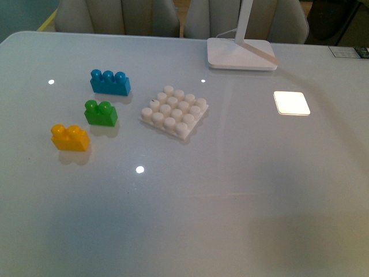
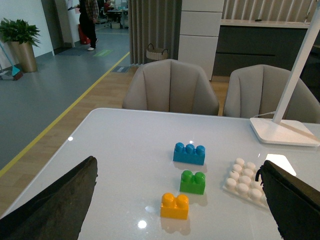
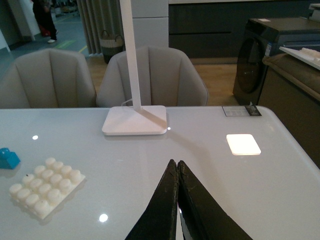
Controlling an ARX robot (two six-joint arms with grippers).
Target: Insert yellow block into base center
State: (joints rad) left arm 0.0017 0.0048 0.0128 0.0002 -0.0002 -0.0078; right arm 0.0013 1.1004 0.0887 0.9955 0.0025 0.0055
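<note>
White glossy tbl (image 1: pixel 230 202), 2 beige chairs (image 2: pixel 170 86) behind, lamp foot (image 1: pixel 241 55), plant (image 2: pixel 20 31).

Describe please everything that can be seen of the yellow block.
The yellow block is a small yellow-orange brick, glossy plastic as it looks, with two round studs on top. It stands upright, studs up, flat on the white table, which mirrors it faintly. It lies nearer the robot than the green block, apart from it, and left of the base. Only the table touches it.
</note>
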